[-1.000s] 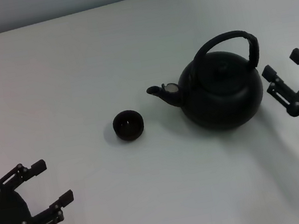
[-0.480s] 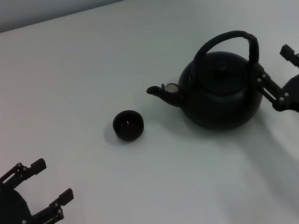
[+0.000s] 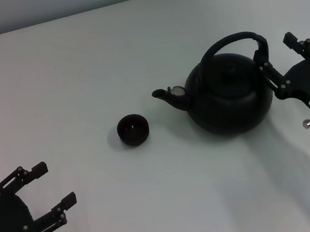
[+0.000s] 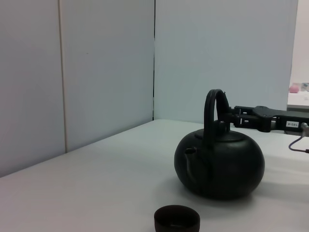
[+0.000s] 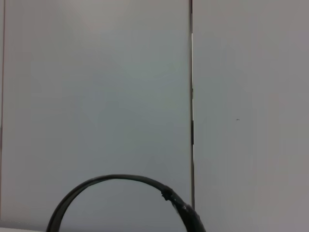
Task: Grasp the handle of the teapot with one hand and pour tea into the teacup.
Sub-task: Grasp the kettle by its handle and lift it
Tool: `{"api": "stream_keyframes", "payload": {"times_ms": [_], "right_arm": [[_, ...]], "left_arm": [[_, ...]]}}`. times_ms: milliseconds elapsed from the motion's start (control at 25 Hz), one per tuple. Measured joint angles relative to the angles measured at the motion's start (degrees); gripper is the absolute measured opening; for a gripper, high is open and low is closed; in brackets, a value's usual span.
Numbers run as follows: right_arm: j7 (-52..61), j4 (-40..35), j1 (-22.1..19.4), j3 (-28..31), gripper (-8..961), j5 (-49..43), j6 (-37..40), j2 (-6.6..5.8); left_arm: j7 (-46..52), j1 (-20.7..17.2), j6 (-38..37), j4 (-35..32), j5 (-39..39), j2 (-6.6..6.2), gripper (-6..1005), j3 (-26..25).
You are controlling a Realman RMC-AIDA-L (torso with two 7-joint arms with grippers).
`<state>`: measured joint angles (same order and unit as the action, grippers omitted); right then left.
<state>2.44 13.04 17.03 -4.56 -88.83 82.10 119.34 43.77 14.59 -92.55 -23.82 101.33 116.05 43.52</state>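
While the right tool [image 3: 277, 57] gapes, the handle [image 3: 232, 41] sits just beside it.

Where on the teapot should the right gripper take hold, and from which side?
Probably the wrapped, thicker stretch of the handle, approached from the robot's right. The hoop stands upright over the teapot, with its spout toward the teacup. The open right gripper is already level with it; the left gripper sits far off.

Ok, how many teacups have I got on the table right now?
1. The teacup stands on the table just off the spout of the teapot, on its left, apart from it. None looks hidden.
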Motion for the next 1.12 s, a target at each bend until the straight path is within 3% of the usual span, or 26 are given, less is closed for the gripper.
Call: {"api": "stream_keyframes", "payload": {"times_ms": [640,840,1000,1120], "right_arm": [[-0.1,-0.1,0.4,-0.5,629,-0.5,-0.3,0.06],[0.1,0.0,0.9,-0.5,433,-0.5,-0.7,0.08],[0.1,0.2,1.1,-0.4,195,-0.5,-0.9,0.09],[0.1,0.3,1.1,0.0,127,-0.4,-0.9,0.09]], "left_arm": [[0.0,0.0,0.0,0.0,0.0,0.13,801,-0.7],[0.0,0.0,-0.1,0.0,0.0,0.12,801,-0.7],[0.0,0.0,-0.1,0.0,0.0,0.13,801,-0.7],[0.0,0.0,-0.2,0.0,0.0,0.13,801,-0.7]]}}
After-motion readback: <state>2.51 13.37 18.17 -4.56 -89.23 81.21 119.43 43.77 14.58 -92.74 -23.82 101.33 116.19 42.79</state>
